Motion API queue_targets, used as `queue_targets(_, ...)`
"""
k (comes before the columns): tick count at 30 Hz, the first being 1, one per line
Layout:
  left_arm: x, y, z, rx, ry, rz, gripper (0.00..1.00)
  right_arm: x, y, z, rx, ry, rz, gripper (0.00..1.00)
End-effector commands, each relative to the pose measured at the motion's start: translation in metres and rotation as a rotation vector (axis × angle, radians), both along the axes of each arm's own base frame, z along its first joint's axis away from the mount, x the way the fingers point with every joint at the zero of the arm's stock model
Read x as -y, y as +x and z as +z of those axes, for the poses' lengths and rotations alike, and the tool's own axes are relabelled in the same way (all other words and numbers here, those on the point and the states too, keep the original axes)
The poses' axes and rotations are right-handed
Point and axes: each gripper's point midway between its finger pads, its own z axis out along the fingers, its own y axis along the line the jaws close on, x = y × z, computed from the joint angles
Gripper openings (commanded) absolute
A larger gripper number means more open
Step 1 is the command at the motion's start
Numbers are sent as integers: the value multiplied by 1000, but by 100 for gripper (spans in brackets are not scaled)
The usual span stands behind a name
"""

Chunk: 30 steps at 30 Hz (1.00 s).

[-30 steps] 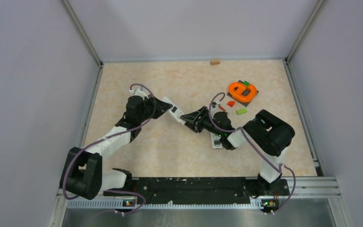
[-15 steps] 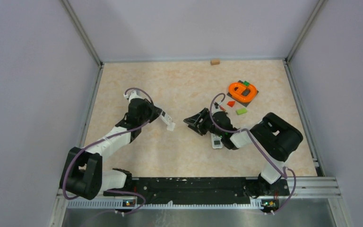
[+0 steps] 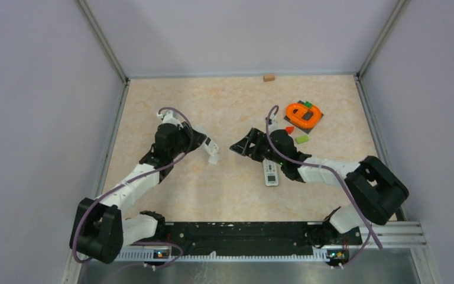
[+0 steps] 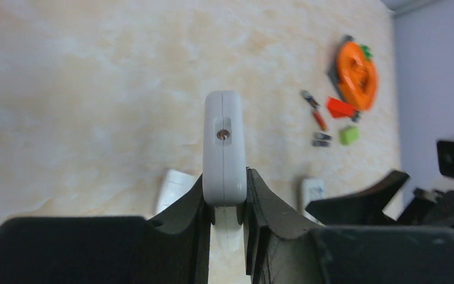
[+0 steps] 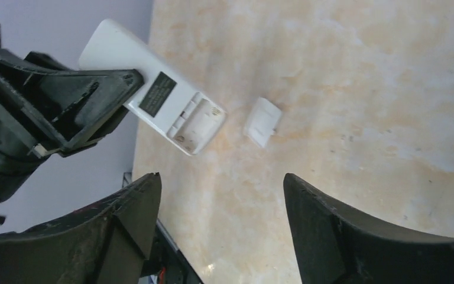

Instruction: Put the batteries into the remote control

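The table (image 3: 213, 100) is a smooth, faintly satin sheet with beige marbling. The remote control (image 4: 224, 148) is smooth white plastic with a soft sheen and a small glossy inset in its end face. The loose cover (image 5: 262, 121) beside it is the same plastic. The left tool (image 4: 226, 180) and right tool (image 5: 220, 183) are matt black plastic, finely ridged. Right of the remote control, the ring (image 3: 302, 114) is glossy orange plastic. The batteries (image 4: 318, 118) are too small to judge.

Your remote (image 5: 174, 105) is white with a black label, the loose cover (image 5: 262, 121) white too, on a beige marbled table (image 3: 213, 94). You'll see an orange ring (image 3: 294, 110), red block (image 3: 289, 129), green block (image 3: 302, 139). Batteries (image 4: 319, 120) are dark, one reddish.
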Motion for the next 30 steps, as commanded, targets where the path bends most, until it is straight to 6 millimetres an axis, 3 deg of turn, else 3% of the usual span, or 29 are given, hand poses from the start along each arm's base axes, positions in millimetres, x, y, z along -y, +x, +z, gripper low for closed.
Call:
queue_targets(1, 53, -21, 80, 303, -132, -371, 0, -2, -10, 66, 188, 58, 101, 81)
queue_targets(5, 72, -46, 116, 413, -213, -537, 0, 0, -27, 99, 243, 171, 131, 85)
queue_targets(10, 85, -74, 165, 556, -297, -701, 0, 9, -37, 120, 296, 231, 130, 85)
queue_targets(17, 97, -108, 201, 584, -374, -923, 0, 4, -72, 164, 455, 339, 307, 76)
queue_targets(23, 98, -119, 222, 577, -453, -967, 2, 4, -98, 195, 570, 424, 433, 64)
queue_targets(27, 97, -123, 227, 570, -470, -967, 8, 5, -105, 210, 601, 474, 451, 48)
queue_targets(30, 97, -122, 229, 562, -476, -956, 10, 5, -105, 217, 613, 485, 452, 30)
